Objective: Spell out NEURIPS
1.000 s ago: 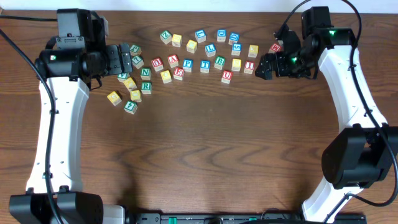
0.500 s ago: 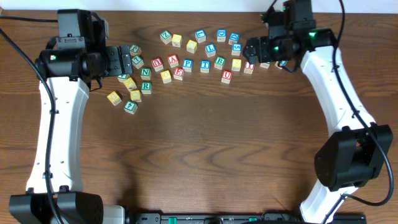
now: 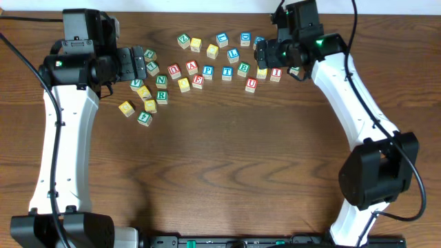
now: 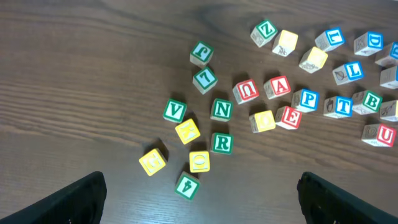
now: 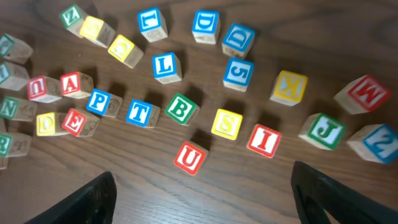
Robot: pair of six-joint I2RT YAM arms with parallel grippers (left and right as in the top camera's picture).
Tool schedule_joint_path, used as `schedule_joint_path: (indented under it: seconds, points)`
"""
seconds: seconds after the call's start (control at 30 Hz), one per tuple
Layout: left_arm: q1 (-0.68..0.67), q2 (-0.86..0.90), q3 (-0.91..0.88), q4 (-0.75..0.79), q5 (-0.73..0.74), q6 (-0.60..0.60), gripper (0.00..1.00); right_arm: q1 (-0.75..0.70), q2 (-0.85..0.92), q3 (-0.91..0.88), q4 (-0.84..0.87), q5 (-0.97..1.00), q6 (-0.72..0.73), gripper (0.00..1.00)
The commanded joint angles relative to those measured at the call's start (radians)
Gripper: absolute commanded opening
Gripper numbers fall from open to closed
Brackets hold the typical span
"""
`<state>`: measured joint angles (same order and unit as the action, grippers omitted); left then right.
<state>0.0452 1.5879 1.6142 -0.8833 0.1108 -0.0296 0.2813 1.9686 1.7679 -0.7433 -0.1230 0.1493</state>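
Left jaws and right jaws gape wide, empty; beneath the right: red I (image 5: pixel 264 140), yellow S (image 5: pixel 226 122).

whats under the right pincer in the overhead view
The open right pincer hides the blue 5 cube overhead and part of the yellow S cube; the wrist view shows both lying free, untouched.
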Motion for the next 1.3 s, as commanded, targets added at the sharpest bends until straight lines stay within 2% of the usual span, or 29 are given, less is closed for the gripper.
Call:
schedule_joint_path:
  seconds: [0.0,0.3,0.53,0.63,0.87,1.27]
  points:
    - [0.004,-0.002,0.026,0.006,0.013,-0.016,0.97,0.029,0.034,0.018,0.007,0.012,0.055,0.82]
    - [0.004,0.006,0.026,0.018,0.0,-0.016,0.97,0.12,0.082,0.018,0.113,0.023,0.174,0.74]
    - [0.004,0.01,0.026,0.017,-0.034,-0.016,0.97,0.177,0.093,0.018,0.159,0.13,0.235,0.73]
    - [0.004,0.01,0.026,0.017,-0.044,-0.016,0.97,0.186,0.093,0.018,0.169,0.185,0.271,0.7]
    - [0.004,0.01,0.026,0.017,-0.044,-0.016,0.97,0.184,0.093,0.018,0.209,0.2,0.285,0.63]
    - [0.004,0.01,0.026,0.009,-0.044,-0.016,0.97,0.187,0.166,0.018,0.273,0.225,0.307,0.61]
